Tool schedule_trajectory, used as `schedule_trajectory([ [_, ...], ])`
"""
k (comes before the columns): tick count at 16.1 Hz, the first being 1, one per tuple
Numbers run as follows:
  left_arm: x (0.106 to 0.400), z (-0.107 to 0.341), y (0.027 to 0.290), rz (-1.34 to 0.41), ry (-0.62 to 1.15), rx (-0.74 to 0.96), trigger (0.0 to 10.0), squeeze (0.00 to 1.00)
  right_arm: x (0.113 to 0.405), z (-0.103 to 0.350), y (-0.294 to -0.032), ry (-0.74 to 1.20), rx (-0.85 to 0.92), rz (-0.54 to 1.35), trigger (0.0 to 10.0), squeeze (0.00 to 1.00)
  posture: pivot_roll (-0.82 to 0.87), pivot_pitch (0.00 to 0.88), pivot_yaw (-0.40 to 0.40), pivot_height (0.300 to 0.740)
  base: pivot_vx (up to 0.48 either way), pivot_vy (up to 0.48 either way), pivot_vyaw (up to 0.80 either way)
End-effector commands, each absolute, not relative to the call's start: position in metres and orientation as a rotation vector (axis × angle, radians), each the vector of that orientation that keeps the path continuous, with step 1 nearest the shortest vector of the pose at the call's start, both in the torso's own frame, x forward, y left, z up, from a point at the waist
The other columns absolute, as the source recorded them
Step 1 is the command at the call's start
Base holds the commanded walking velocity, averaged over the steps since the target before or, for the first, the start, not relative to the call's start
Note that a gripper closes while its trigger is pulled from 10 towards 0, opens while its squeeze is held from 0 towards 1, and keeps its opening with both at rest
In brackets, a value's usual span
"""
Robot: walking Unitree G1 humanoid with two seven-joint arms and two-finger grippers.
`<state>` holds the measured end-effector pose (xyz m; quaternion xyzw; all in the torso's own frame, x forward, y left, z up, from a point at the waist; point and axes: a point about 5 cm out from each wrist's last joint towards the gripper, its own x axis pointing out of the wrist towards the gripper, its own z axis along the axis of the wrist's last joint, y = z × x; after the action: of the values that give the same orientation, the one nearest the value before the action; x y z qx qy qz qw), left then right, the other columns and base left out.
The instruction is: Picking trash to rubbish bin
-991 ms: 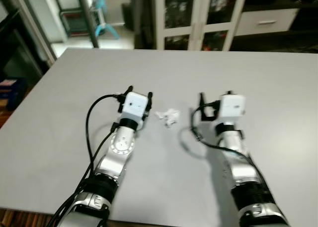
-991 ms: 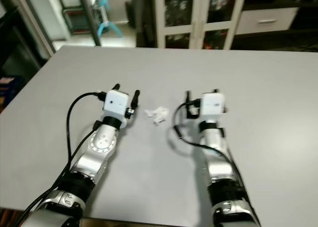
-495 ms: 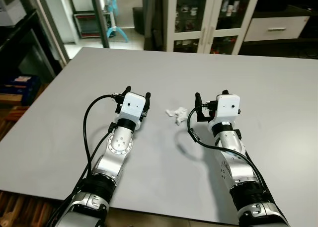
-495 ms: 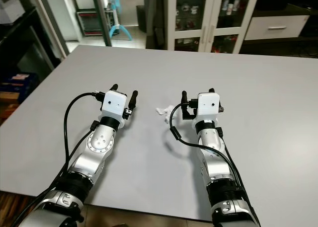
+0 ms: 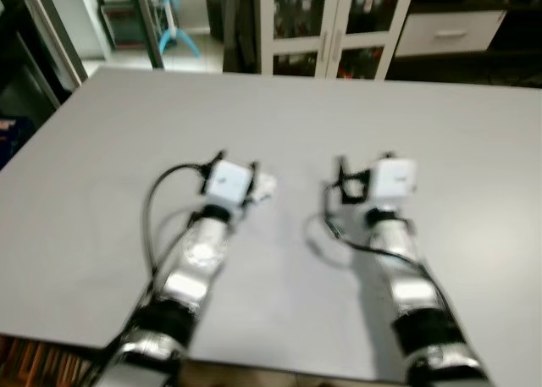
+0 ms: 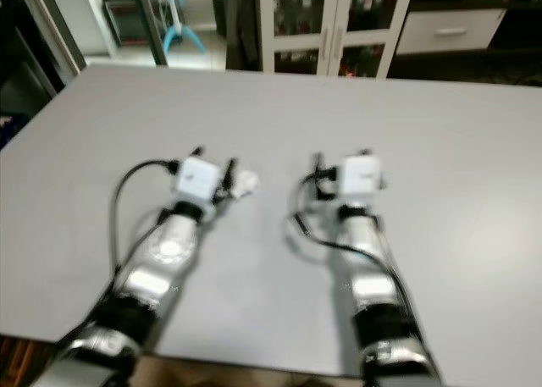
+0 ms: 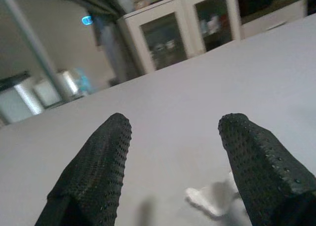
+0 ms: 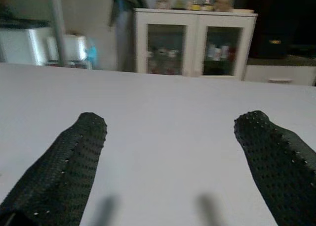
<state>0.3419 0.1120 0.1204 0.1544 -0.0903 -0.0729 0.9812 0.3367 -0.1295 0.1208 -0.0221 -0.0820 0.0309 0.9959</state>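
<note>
Now, left gripper (image 7: 170, 171): spread, shifted beside tissue (image 7: 212, 199).
Tissue: loose on table (image 5: 102, 234); grasp likely next.
Right gripper (image 8: 170, 161): spread, moving.

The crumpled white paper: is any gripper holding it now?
No. The crumpled white paper lies on the table beside the open left gripper; nothing is held.

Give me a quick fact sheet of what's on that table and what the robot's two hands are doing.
surface: grey table
trash: crumpled white paper, lying on the table
left hand: open, right beside the paper, not holding it
right hand: open, moving apart from the paper, nothing between its fingers
background: white glass-door cabinet beyond the table
image quality: head views blurred
</note>
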Motion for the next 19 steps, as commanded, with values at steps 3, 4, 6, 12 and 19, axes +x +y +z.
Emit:
schedule_trajectory([
  [3, 0.343, 0.124, 0.106, -0.164, -0.196, 0.304, 10.0, 0.00, 0.337, 0.120, -0.138, -0.157, -0.053, 0.043, 10.0, 0.00, -0.03, 0.064, 0.044, 0.740, 0.000, 0.000, 0.00],
  [4, 0.343, 0.124, 0.106, -0.164, -0.196, 0.304, 10.0, 0.00, 0.337, 0.120, -0.138, -0.156, -0.053, 0.043, 10.0, 0.00, -0.03, 0.064, 0.045, 0.740, 0.000, 0.000, 0.00],
  [6, 0.343, 0.124, 0.105, -0.167, -0.194, 0.304, 10.0, 0.00, 0.336, 0.120, -0.137, -0.156, -0.052, 0.044, 10.0, 0.00, -0.03, 0.061, 0.045, 0.740, 0.000, 0.000, 0.00],
  [12, 0.356, 0.136, 0.111, -0.138, -0.175, 0.257, 10.0, 0.00, 0.336, 0.119, -0.133, -0.146, -0.052, 0.071, 10.0, 0.00, -0.04, 0.052, 0.045, 0.740, 0.000, 0.000, 0.00],
  [19, 0.388, 0.153, 0.124, -0.199, -0.060, 0.195, 10.0, 0.00, 0.330, 0.138, -0.101, -0.122, 0.036, 0.387, 10.0, 0.00, -0.08, 0.071, 0.048, 0.740, 0.000, 0.000, 0.00],
])
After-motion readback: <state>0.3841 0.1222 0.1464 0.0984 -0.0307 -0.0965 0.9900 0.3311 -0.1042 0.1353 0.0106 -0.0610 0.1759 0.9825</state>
